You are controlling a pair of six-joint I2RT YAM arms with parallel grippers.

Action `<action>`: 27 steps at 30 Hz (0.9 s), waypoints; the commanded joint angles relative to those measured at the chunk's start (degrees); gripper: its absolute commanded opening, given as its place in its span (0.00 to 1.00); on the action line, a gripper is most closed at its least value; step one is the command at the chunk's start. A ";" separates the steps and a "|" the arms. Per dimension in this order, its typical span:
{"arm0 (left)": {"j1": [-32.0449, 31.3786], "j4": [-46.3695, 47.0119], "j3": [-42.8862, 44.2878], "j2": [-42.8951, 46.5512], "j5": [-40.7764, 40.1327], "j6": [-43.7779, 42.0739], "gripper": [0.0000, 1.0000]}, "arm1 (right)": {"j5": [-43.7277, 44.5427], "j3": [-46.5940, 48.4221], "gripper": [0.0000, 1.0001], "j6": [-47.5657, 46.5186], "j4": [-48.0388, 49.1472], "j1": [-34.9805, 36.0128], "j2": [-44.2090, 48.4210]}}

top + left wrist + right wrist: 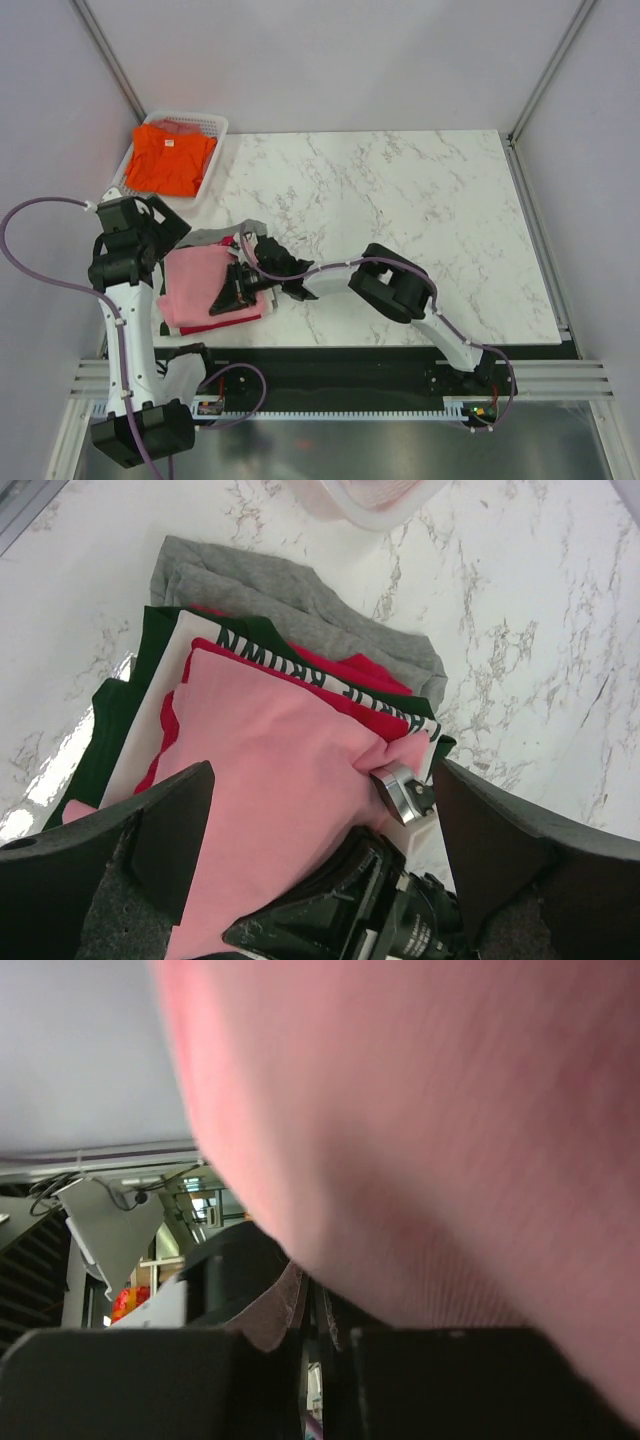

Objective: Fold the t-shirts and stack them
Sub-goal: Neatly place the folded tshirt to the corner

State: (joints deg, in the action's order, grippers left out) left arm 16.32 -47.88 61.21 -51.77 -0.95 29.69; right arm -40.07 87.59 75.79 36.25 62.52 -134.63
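the pink t-shirt (pixel 195 285), atop the stack (pixel 250 645) at the marble table's (pixel 400 200) near left corner, is pinched at its edge by the clenched right gripper (pixel 403 794), while the left gripper (pixel 322 815) is held open above.

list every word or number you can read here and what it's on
Dark green capital letters on the white band of the green and white shirt: upside down and half covered by the red shirt, so not readable for sure.
Nothing else legible in any view.
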 commanded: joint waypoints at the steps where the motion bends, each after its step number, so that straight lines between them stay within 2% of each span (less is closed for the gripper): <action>1: 0.12 1.12 -0.65 0.26 0.60 -0.25 0.98 | -0.89 3.62 0.11 0.17 -2.47 0.32 -1.86; 8: 0.03 0.77 0.57 2.19 0.25 -1.04 0.98 | 1.57 5.57 0.12 -3.97 -8.47 0.41 2.95; 14: 0.12 -1.08 6.10 2.55 -0.81 -0.69 0.98 | 2.72 11.35 0.13 -5.91 -14.44 2.69 5.34; 19: 0.12 -1.95 11.64 2.99 0.07 -0.68 0.99 | 3.60 19.88 0.12 -5.48 -19.37 3.05 -0.53; 23: 0.12 -5.73 19.46 1.15 -3.17 -1.92 1.00 | 6.06 22.53 0.11 -3.55 -24.10 3.13 -5.37; 27: 0.12 -5.65 18.60 1.41 -2.65 -1.39 1.00 | 6.50 27.71 0.11 -2.84 -29.13 3.13 -12.75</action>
State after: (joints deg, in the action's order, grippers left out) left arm 16.32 -51.40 79.48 -50.13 -2.76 29.58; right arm -35.24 113.38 71.68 14.59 65.82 -141.05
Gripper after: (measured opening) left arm 0.993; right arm 0.113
